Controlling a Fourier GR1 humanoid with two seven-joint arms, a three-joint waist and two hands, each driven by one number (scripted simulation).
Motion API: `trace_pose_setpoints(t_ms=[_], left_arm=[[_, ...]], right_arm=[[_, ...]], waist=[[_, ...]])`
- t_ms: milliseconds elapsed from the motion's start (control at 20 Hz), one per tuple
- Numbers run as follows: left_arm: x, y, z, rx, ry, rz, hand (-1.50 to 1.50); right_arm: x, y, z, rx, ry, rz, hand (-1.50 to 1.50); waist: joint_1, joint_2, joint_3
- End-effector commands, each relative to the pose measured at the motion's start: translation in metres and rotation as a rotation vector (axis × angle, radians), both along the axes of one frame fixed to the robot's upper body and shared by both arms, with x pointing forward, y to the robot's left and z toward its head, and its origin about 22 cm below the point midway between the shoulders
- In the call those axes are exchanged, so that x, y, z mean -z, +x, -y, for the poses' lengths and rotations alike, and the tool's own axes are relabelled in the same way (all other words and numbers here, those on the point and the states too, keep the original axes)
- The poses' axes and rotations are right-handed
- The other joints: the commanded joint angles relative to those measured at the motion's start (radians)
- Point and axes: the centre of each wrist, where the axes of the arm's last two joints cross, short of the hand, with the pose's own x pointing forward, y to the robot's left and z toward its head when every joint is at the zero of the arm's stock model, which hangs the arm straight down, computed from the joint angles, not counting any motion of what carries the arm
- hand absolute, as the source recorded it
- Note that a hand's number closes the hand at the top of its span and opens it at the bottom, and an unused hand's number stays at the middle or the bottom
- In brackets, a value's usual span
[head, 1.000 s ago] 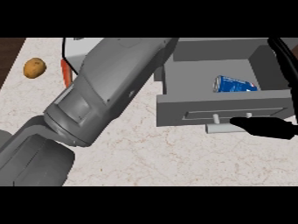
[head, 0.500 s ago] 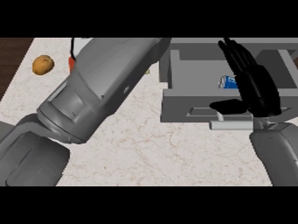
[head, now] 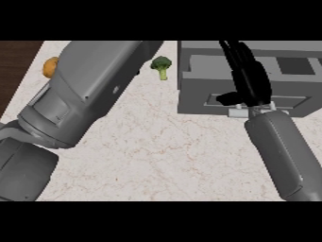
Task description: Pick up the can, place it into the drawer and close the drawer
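We cannot make out the can anywhere: the drawer (head: pixel 198 90) is still partly open, with its grey floor showing on both sides of the right hand and a dark part (head: pixel 296 66) at 2 o'clock, and nothing shows inside it. The left forearm (head: pixel 87 94) rises from 8 o'clock to the top of the scene and is cut off there, so its hand lies out of view. This broad grey arm covers much of the tabletop (head: pixel 163 151) on the left and hides part of a small orange-brown thing (head: pixel 49 67) at 10 o'clock, too little of which shows for us to name it.

A broccoli floret (head: pixel 162 65) lies at 12 o'clock, between the left forearm and the drawer's left wall, touching neither.

The right forearm (head: pixel 289 151) comes in from 5 o'clock and ends at the drawer's front. The right hand (head: pixel 252 82) lies over that grey front, its fingers (head: pixel 234 54) straight and pressed together, pointing toward 12 o'clock. The thumb sticks out toward 9 o'clock, just above the pale handle (head: pixel 240 111). The hand hides the middle of the drawer front.
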Motion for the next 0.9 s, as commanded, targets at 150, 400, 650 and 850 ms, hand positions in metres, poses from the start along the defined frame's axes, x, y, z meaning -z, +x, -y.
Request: trace_pose_setpoints(t_ms=[150, 400, 650, 850], left_arm=[[-0.001, 0.004, -0.021, -0.011, 0.017, -0.005, -1.50], [0.012, 0.002, -0.028, 0.006, 0.002, -0.032, -1.50], [0.009, 0.005, -0.059, -0.013, 0.007, -0.019, -1.50], [0.015, 0.003, -0.070, -0.005, 0.022, -0.013, -1.50]], right_arm=[[0.000, 0.037, -0.016, 0.107, -0.029, 0.112, -1.50], [-0.010, 0.056, -0.011, 0.135, -0.025, 0.132, -1.50], [-0.026, 0.069, -0.026, 0.117, -0.033, 0.184, -1.50], [-0.043, 0.079, -0.018, 0.162, -0.043, 0.203, -1.50]], waist=[[0.030, 0.004, 0.000], [0.048, 0.001, 0.000], [0.051, 0.003, 0.000], [0.069, 0.007, 0.000]])
